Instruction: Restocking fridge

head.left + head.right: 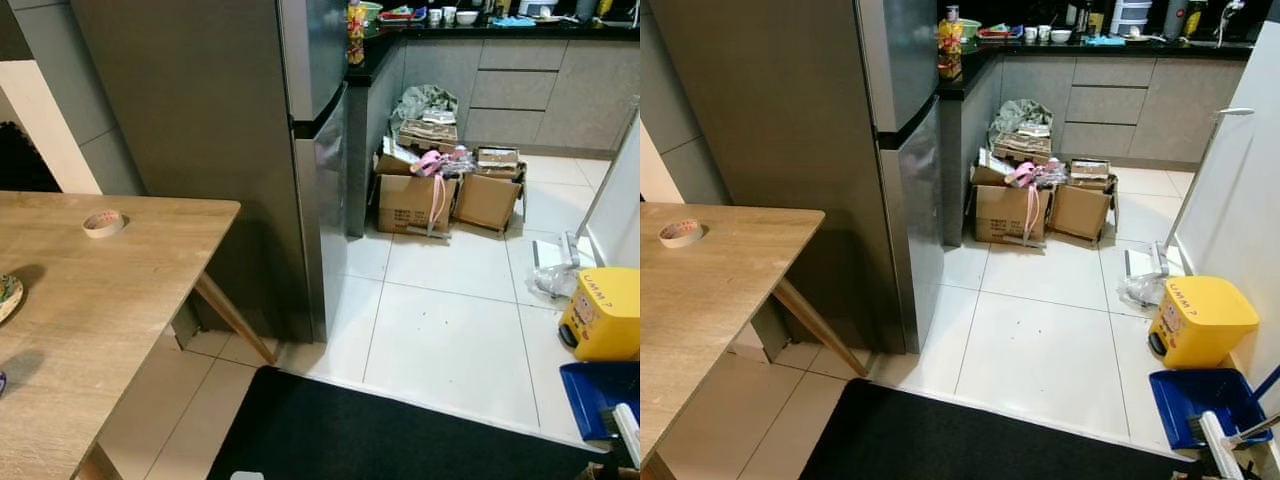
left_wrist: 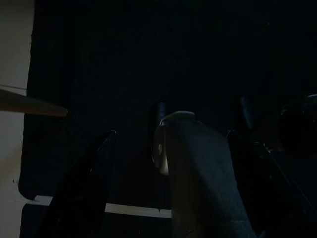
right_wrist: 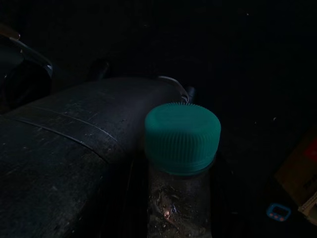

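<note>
The tall grey fridge stands ahead on the left with its doors closed, their front edge facing the tiled floor. In the right wrist view, a clear bottle with a teal ribbed cap sits pressed against one black finger. My right gripper is shut on this bottle, low over the dark mat. The left wrist view is very dark. My left gripper hangs over the black mat, with a dark shape in front of it that I cannot make out.
A wooden table with a tape roll stands at my left. A black mat lies underfoot. Cardboard boxes crowd the counter corner. A yellow bin and a blue dustpan sit on the right.
</note>
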Controlling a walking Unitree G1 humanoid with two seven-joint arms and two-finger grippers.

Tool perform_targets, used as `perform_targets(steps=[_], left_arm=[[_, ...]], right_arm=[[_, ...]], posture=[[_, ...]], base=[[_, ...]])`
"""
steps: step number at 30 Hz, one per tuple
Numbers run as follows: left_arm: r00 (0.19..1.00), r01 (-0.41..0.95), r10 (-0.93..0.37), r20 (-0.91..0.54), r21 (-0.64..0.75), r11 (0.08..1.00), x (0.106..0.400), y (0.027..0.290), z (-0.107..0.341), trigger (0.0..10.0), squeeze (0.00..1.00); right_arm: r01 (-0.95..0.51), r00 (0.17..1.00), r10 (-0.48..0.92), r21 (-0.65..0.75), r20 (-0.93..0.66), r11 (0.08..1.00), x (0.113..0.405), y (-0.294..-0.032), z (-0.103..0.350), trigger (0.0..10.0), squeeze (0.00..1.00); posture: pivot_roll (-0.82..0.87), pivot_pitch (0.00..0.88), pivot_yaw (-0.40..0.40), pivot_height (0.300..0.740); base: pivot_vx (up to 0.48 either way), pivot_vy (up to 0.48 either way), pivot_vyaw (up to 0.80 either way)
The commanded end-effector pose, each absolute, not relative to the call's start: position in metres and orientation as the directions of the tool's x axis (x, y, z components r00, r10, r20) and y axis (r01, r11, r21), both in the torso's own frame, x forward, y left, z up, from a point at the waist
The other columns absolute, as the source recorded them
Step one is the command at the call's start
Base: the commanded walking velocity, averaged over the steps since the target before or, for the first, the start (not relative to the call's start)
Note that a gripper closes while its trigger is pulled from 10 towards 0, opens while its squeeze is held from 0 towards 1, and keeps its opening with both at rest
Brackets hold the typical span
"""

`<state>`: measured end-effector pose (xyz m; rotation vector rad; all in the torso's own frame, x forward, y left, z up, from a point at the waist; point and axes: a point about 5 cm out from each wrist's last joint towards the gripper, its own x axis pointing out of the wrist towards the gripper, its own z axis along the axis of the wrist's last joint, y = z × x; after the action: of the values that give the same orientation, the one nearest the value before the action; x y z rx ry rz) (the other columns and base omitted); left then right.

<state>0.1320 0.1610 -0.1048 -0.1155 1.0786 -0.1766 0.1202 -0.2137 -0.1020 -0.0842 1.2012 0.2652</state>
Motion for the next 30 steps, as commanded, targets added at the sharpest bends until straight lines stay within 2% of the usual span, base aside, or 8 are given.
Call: perform_targets(steps=[1,10,19,30], left_arm=[[0.451,0.075,-0.191,-0.872,-0.176,0.982,0.129,0.1638,-0.1058,10.0,0.0],[0.454,0.075,-0.176,-0.873,-0.16,0.984,0.13,0.165,-0.1056,10.0,0.0],[0.45,0.104,-0.197,-0.871,-0.167,0.98,0.1305,0.1636,-0.1052,10.0,0.0],[0.449,0.101,-0.204,-0.87,-0.178,0.979,0.131,0.163,-0.1051,10.0,0.0]], right_arm=[[-0.259,0.322,0.179,0.095,-0.93,0.961,0.1182,-0.2093,-0.1032,10.0,0.0],[-0.256,0.325,0.184,0.101,-0.928,0.961,0.1182,-0.2088,-0.1032,10.0,0.0],[-0.241,0.336,0.175,0.095,-0.926,0.966,0.1195,-0.2101,-0.1027,10.0,0.0],[-0.244,0.337,0.18,0.098,-0.924,0.965,0.1216,-0.2091,-0.1022,10.0,0.0]], posture=[[-0.07,0.0,0.007,0.734],[-0.07,0.0,0.007,0.734],[-0.08,0.0,0.007,0.734],[-0.08,0.0,0.007,0.734]], base=[[0.0,0.0,0.4],[0.0,0.0,0.79],[0.0,0.0,0.0],[0.0,-0.391,0.0]])
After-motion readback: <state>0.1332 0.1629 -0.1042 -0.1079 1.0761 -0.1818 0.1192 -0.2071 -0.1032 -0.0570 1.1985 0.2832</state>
